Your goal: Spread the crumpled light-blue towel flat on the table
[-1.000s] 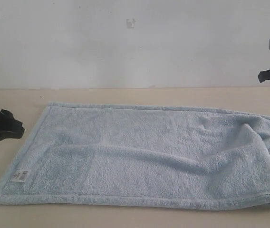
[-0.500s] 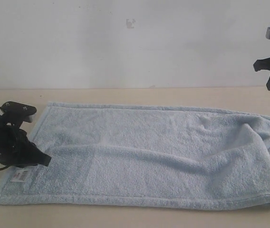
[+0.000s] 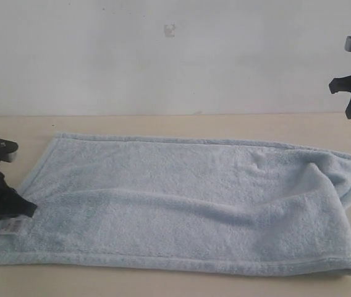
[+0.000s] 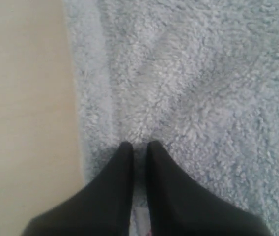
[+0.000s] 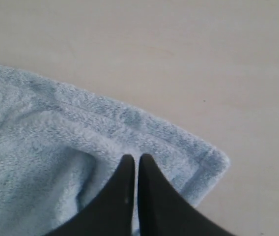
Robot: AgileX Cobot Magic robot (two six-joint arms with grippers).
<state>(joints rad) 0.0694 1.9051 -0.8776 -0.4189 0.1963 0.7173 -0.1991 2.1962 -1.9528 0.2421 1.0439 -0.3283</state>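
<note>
The towel [image 3: 181, 204] lies spread on the counter [image 3: 163, 124], long side across, nearly flat. A low ridge runs across its middle & the rt end is humped into a fold [image 3: 327, 185]. At the towel's left edge, just inside the hem, the left fingers [image 4: 140, 144] sit low, tips sunk in the pile w/ only a sliver between them. They're prob. nipping a bit of cloth, though the close view doesn't settle it. They cover part of the white label [image 3: 10, 228] at the near-left corner. The right fingers [image 5: 135, 157] are closed tip to tip, holding nothing, up in the air over the far-rt corner, clear of the cloth. Behind the counter is a plain white wall [image 3: 101, 62] w/ a small grey mark [image 3: 170, 29]. Bare counter shows on the left & far sides.
</note>
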